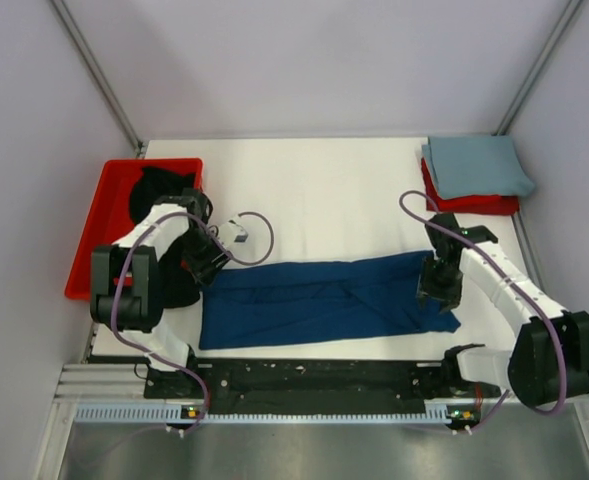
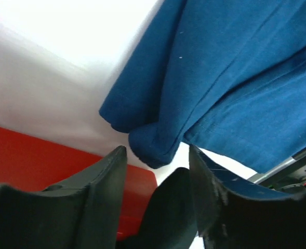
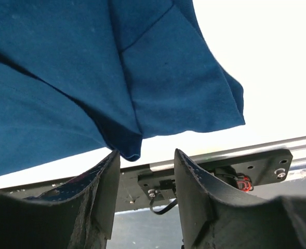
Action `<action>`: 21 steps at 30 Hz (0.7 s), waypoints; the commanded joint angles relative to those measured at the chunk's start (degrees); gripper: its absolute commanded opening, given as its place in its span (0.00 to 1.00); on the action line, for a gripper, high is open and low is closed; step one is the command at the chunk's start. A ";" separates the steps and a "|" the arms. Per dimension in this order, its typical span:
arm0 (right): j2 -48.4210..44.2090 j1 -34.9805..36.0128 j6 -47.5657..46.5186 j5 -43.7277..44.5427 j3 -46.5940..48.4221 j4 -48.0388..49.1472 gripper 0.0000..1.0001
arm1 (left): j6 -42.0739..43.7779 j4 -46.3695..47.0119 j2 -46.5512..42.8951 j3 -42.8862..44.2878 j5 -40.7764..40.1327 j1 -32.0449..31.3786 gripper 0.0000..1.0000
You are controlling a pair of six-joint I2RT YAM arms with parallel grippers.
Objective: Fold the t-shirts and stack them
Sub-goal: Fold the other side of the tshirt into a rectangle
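The dark navy blue t-shirt [image 1: 324, 300] lies as a long folded strip along the table's near edge. My left gripper [image 1: 206, 265] is at its left end, open; in the left wrist view [image 2: 158, 150] a rolled corner of the navy cloth [image 2: 153, 145] reaches in between the fingertips. My right gripper [image 1: 437, 283] is at the strip's right end, open [image 3: 145, 153], with a navy corner [image 3: 129, 148] by its left fingertip. The black t-shirt [image 1: 159, 190] lies in the red tray [image 1: 94, 225]. The pale grey-blue t-shirt [image 1: 474, 165] lies folded at the back right.
The grey-blue shirt rests on a red item [image 1: 469, 203]. Dark cloth [image 1: 179, 290] shows under my left arm, and between the left fingers [image 2: 168, 207]. A small white object [image 1: 240, 236] lies by the left arm's cable. The black metal rail [image 1: 314, 378] borders the near edge.
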 commanded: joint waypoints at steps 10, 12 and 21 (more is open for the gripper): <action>6.63 11.28 0.01 -1.38 6.11 20.87 0.13 | 1.81 -11.31 -1.92 9.96 8.44 -2.75 0.33; 10.32 11.28 -1.22 -1.64 6.20 24.73 0.06 | 0.93 -9.91 -1.57 8.82 7.91 -3.89 0.30; 18.78 12.94 -3.68 -6.29 4.62 33.27 0.00 | -5.14 4.67 2.38 2.05 -2.18 -4.95 0.26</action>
